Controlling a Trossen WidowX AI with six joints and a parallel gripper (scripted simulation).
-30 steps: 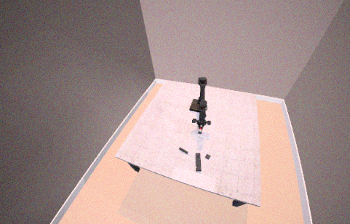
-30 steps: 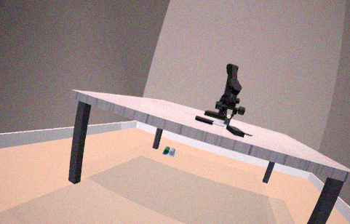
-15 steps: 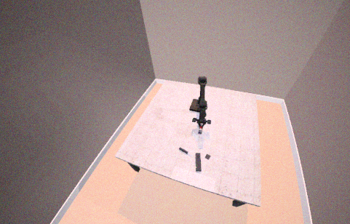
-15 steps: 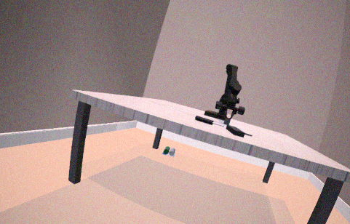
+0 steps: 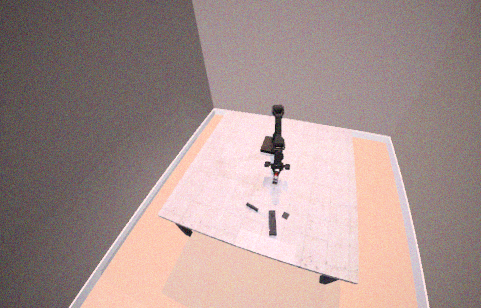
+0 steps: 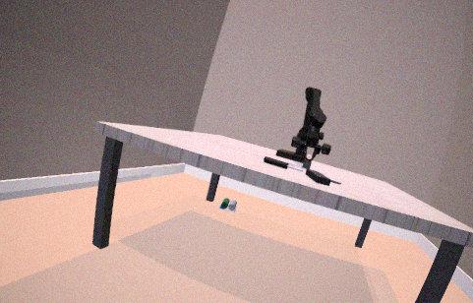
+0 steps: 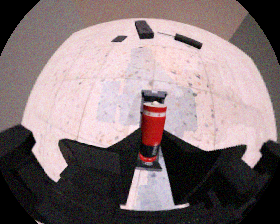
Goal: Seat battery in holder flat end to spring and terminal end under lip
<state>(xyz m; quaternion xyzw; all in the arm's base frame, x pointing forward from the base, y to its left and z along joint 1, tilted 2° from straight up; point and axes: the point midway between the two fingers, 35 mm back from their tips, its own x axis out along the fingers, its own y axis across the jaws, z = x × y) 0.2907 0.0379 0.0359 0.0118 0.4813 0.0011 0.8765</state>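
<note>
Gripper (image 7: pixel 149 163): closed on the battery (image 7: pixel 152 129), lower centre of the wrist view.
Battery: red cylinder, dark cap, pointing outward, above the table (image 5: pixel 317 200).
Holder (image 5: pixel 272 222): small and dark, directly under the battery, its ends showing past both battery ends.
Nearby: a small dark block and a dark-handled tool flanking a long dark bar.
Table: pale, faintly tiled, dark legs.

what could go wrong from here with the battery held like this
The gripper clamps the red battery near one end, so most of it sticks out past the fingers; it may tilt on contact and seat crooked.

Three dark pieces lie ahead on the table: a long bar and two small ones. None of them is the holder, which is directly under the battery; the approach may be misaligned or knock it.
</note>
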